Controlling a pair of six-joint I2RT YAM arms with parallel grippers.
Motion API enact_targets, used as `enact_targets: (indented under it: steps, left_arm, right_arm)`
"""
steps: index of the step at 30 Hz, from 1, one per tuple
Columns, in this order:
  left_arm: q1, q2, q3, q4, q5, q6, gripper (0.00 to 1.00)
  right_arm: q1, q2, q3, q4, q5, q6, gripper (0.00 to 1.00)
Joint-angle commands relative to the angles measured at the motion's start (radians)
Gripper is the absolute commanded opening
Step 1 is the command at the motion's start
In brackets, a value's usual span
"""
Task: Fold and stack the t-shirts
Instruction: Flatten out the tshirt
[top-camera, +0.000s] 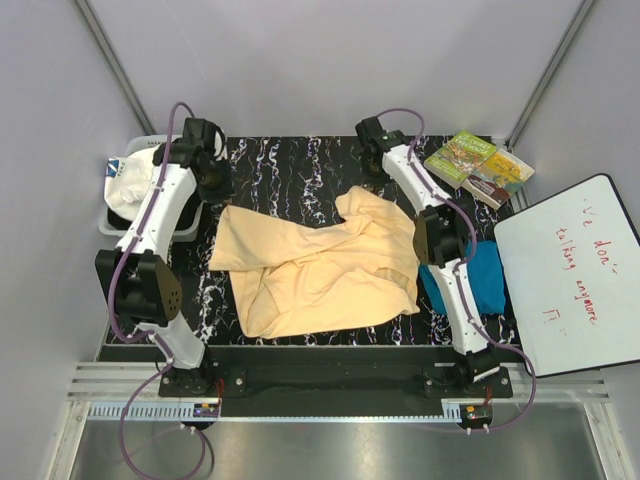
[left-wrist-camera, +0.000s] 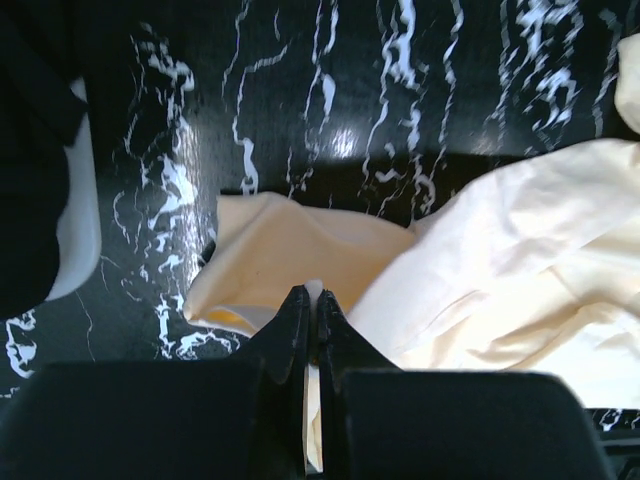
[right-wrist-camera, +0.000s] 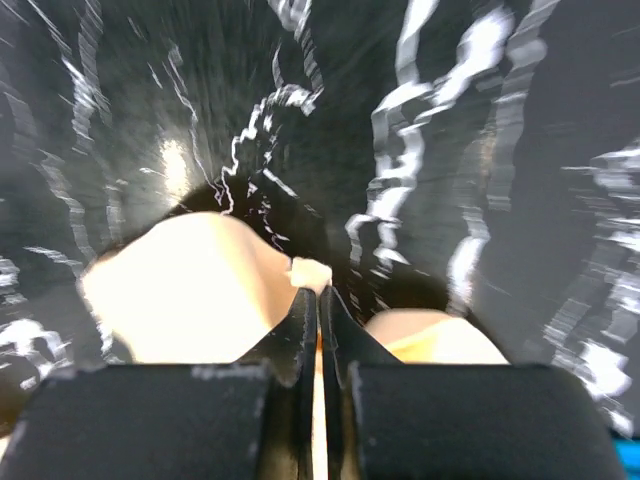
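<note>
The pale peach-yellow t-shirt (top-camera: 320, 265) lies crumpled and spread across the middle of the black marbled mat (top-camera: 290, 165). My left gripper (top-camera: 216, 192) is at the shirt's far left corner. In the left wrist view the jaws (left-wrist-camera: 312, 296) are shut on a fold of the shirt (left-wrist-camera: 500, 260). My right gripper (top-camera: 368, 172) is at the shirt's far right edge. In the right wrist view it (right-wrist-camera: 318, 292) is shut on a pinch of the shirt (right-wrist-camera: 180, 290), which hangs just above the mat. The teal-blue t-shirt (top-camera: 485, 280) lies folded at the right, partly under my right arm.
A white bin (top-camera: 118, 215) holding cloth stands at the far left; its edge shows in the left wrist view (left-wrist-camera: 80, 230). Books (top-camera: 480, 165) lie at the far right corner. A whiteboard (top-camera: 570, 275) with red writing lies on the right.
</note>
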Motion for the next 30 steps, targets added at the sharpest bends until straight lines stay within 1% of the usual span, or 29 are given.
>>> enact_targets:
  steps: [1,4,7,8,11,14,18,22,27,30]
  left_arm:
    - [0.003,0.013,0.129,0.035,-0.007,-0.028,0.00]
    - [0.003,0.010,0.182,0.059,-0.009,-0.046,0.00]
    - [0.003,-0.031,0.235,0.131,-0.010,-0.088,0.00]
    - [0.003,-0.037,0.242,0.165,-0.010,-0.104,0.00]
    - [0.003,-0.048,0.302,0.190,-0.004,-0.105,0.00]
    - [0.003,-0.051,0.432,0.185,0.005,-0.088,0.00]
    - [0.003,-0.089,0.514,0.188,-0.025,-0.083,0.00]
    - [0.003,-0.169,0.564,0.193,-0.036,-0.060,0.00]
    - [0.003,-0.262,0.649,0.202,-0.041,-0.016,0.00]
    - [0.003,-0.316,0.684,0.202,-0.036,0.006,0.00]
  right_arm:
    - [-0.011,-0.246,0.123,-0.008,0.123,-0.004,0.00]
    - [-0.011,-0.328,0.132,-0.004,0.159,-0.015,0.00]
    - [-0.011,-0.429,0.124,0.001,0.207,-0.021,0.00]
    - [-0.011,-0.468,0.123,0.007,0.210,-0.029,0.00]
    - [-0.011,-0.544,0.121,0.022,0.219,-0.047,0.00]
    - [-0.009,-0.629,0.124,0.047,0.224,-0.069,0.00]
    - [-0.005,-0.726,0.127,0.071,0.210,-0.106,0.00]
    - [0.015,-0.825,0.103,0.099,0.195,-0.147,0.00]
    - [0.049,-0.962,0.078,0.126,0.130,-0.153,0.00]
    - [0.069,-1.051,0.035,0.165,0.078,-0.144,0.00]
